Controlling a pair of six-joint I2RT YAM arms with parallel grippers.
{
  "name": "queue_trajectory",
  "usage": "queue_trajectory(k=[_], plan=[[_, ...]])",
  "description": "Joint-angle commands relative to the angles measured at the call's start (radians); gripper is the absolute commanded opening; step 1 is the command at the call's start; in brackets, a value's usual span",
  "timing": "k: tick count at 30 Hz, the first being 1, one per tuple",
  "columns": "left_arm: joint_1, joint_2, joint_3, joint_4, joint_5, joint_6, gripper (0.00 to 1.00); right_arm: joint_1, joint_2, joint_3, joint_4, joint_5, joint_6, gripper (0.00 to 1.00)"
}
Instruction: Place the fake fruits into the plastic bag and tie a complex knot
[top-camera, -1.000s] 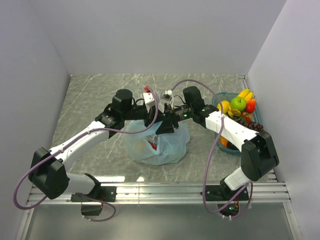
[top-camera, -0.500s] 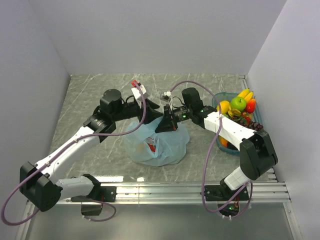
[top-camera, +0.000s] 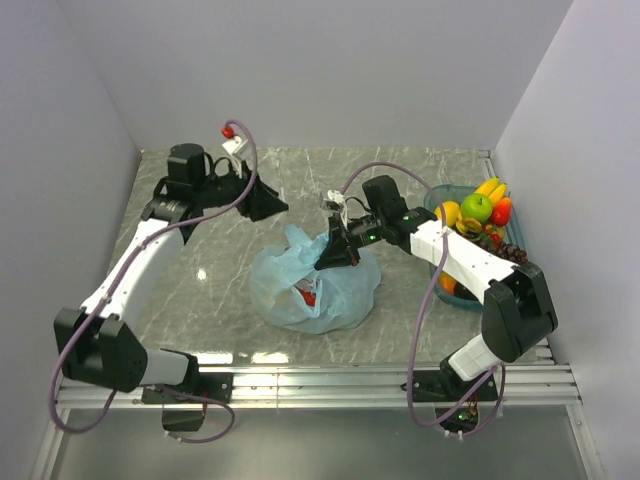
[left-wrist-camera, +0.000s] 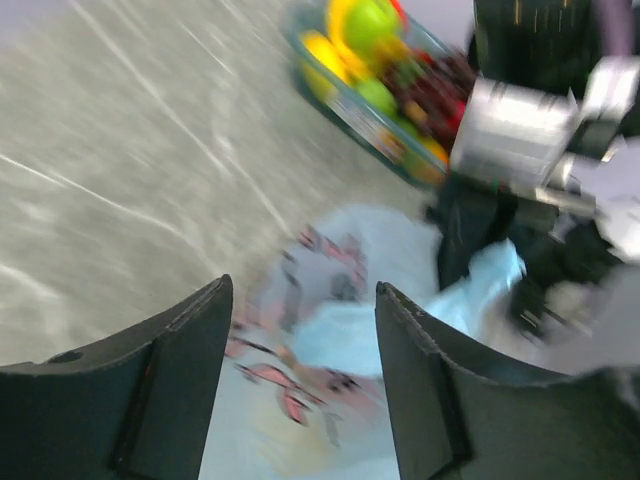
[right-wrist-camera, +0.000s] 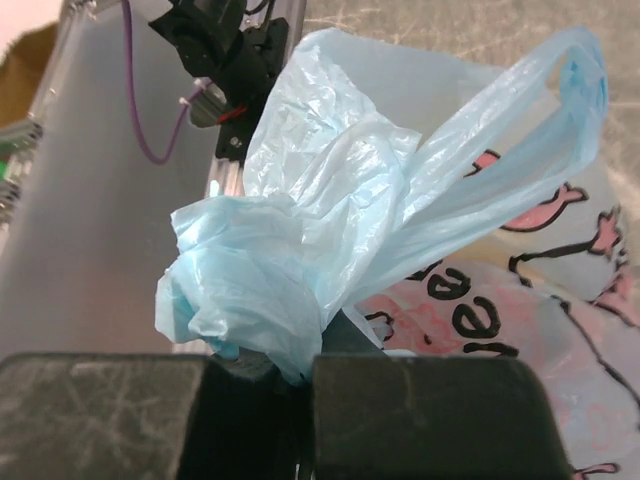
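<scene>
Plastic bag (top-camera: 310, 290), lying mid-surface and serving as landmark. Left of and behind the bag, well apart from it, the left hand (top-camera: 266, 202) hangs with fingers spread and nothing between them; its wrist view looks across the bag's printed side. The bag is thin, translucent, light blue film crumpled into a low mound on the grey marbled surface (top-camera: 400, 170), bearing a pink-and-black graphic. A red fruit (top-camera: 305, 292) shows through its wall. At the bag's upper right edge the right hand (top-camera: 335, 255) is clamped on a bunched wad of handle film, with one long loop (right-wrist-camera: 500, 150) standing free beyond the wad. Right of the bag, the fake fruits (top-camera: 478, 208) sit heaped in a teal tray (top-camera: 440, 192), yet filling appears over. Judged step: securing the gathered handle. Done well, the clamp remains low on the wad, tension is gentle enough to spare the film, and the mound is not lifted, lest the fruit roll out.
</scene>
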Motion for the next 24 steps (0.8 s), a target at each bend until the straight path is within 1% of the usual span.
queue_trajectory(k=[1,2,4,6,8,10,11,12,13,14,15,16,17,18,19,20,22,23,24], plan=[[-0.006,0.05,0.04,-0.131,0.226,0.018,0.65,0.014,-0.027,0.076,-0.101,-0.001,-0.192,0.0],[-0.004,0.061,0.046,-0.149,0.26,0.046,0.66,0.014,-0.025,0.087,-0.107,0.002,-0.206,0.0],[-0.006,0.09,0.056,-0.165,0.288,0.057,0.66,0.015,-0.027,0.09,-0.108,0.011,-0.232,0.0],[-0.006,0.11,0.068,-0.215,0.309,0.103,0.66,0.015,-0.028,0.098,-0.113,0.014,-0.251,0.0],[-0.006,0.124,0.065,-0.217,0.332,0.112,0.65,0.018,-0.027,0.108,-0.127,0.023,-0.275,0.0],[-0.006,0.118,0.057,-0.191,0.374,0.11,0.62,0.02,-0.022,0.116,-0.15,0.026,-0.304,0.0],[-0.006,0.115,0.048,-0.168,0.383,0.082,0.55,0.021,-0.021,0.119,-0.15,0.029,-0.304,0.0],[-0.006,0.11,0.037,-0.133,0.398,0.077,0.51,0.02,-0.02,0.121,-0.154,0.032,-0.309,0.0],[-0.006,0.109,0.036,-0.133,0.407,0.077,0.45,0.023,-0.017,0.121,-0.154,0.032,-0.314,0.0],[-0.007,0.113,0.039,-0.143,0.417,0.093,0.35,0.02,-0.019,0.118,-0.151,0.034,-0.311,0.0],[-0.008,0.115,0.052,-0.188,0.421,0.109,0.32,0.018,-0.02,0.115,-0.144,0.035,-0.306,0.0],[-0.009,0.124,0.059,-0.218,0.433,0.115,0.32,0.018,-0.024,0.112,-0.136,0.035,-0.304,0.0],[-0.009,0.127,0.065,-0.24,0.435,0.179,0.33,0.018,-0.025,0.107,-0.131,0.035,-0.301,0.0],[-0.011,0.126,0.071,-0.257,0.426,0.188,0.34,0.018,-0.025,0.107,-0.128,0.034,-0.301,0.0],[-0.014,0.113,0.063,-0.237,0.391,0.183,0.39,0.018,-0.027,0.107,-0.133,0.031,-0.307,0.0],[-0.014,0.106,0.051,-0.214,0.381,0.152,0.51,0.02,-0.027,0.112,-0.141,0.026,-0.313,0.0],[-0.015,0.087,0.024,-0.156,0.361,0.137,0.56,0.02,-0.027,0.119,-0.15,0.022,-0.32,0.0],[-0.02,0.086,0.016,-0.133,0.339,0.091,0.58,0.02,-0.025,0.125,-0.157,0.02,-0.327,0.0],[-0.023,0.087,0.011,-0.122,0.326,0.084,0.59,0.02,-0.025,0.128,-0.162,0.016,-0.333,0.0]])
